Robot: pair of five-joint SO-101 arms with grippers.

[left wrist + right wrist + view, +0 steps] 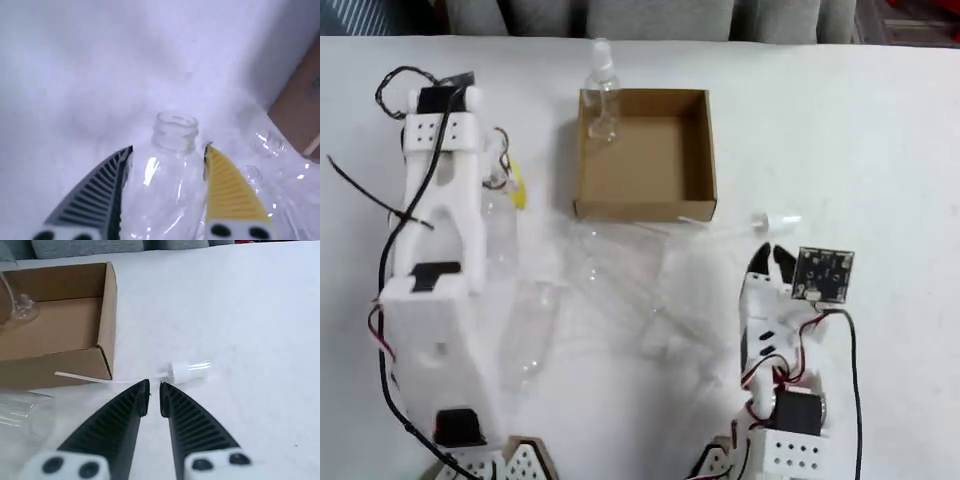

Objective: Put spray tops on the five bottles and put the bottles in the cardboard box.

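Left gripper (167,147) around bottle (165,192), neck outward

A white desk (890,130) takes up nearly the whole high view, its top plain, smooth and matte. Its far edge runs straight across the top of that view. Behind this edge stands a row of grey upholstered cushions (660,16), side by side with narrow dark gaps between them; whether they are chair backs or a sofa cannot be told. Past the far right corner of the desk shows a small patch of something red (923,8), too little to name. The right wrist view shows the same grey upholstery beyond the desk's edge.
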